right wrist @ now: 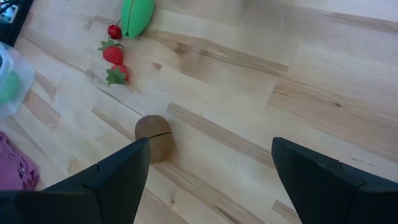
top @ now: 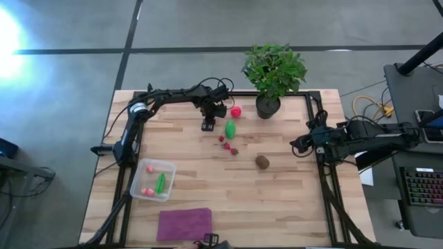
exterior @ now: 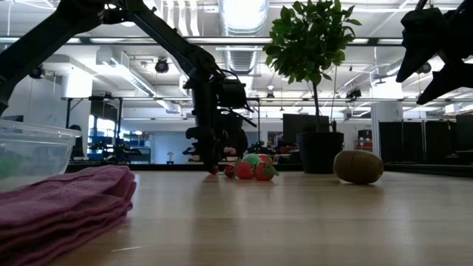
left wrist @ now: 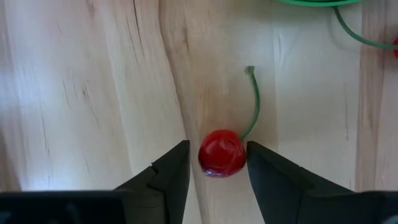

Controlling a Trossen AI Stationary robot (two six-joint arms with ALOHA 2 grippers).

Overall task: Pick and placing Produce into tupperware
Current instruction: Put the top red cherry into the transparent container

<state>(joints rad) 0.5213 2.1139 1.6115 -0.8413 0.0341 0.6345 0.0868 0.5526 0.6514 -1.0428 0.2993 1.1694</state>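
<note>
A small red cherry (left wrist: 221,153) with a thin green stem lies on the wooden table (top: 277,200), and my left gripper (left wrist: 217,163) is down around it, one dark finger on each side. The fingers are narrowed close to the fruit but I see slim gaps, so I judge the grip not yet made. To do this well, I would keep the cherry centred, press on the round body rather than the stem, and lift straight up only once both fingers touch.

Just beside my left gripper lie a green oval piece (top: 230,128) and a round red piece (top: 236,111); two strawberries (right wrist: 114,63) sit a little nearer the table's middle. The brown kiwi (top: 262,161) rests well apart, toward my right gripper (top: 296,146), which waits with its fingers spread wide and empty at the table's right edge. The clear tupperware (top: 138,187) stands near the left front, already holding a green piece and some pink-red ones, with a purple cloth (top: 184,223) beside it.

Only the left wrist view shows the cherry between the fingers; from above, the gripper hides it. The low view shows the gripper down at table level.
</note>
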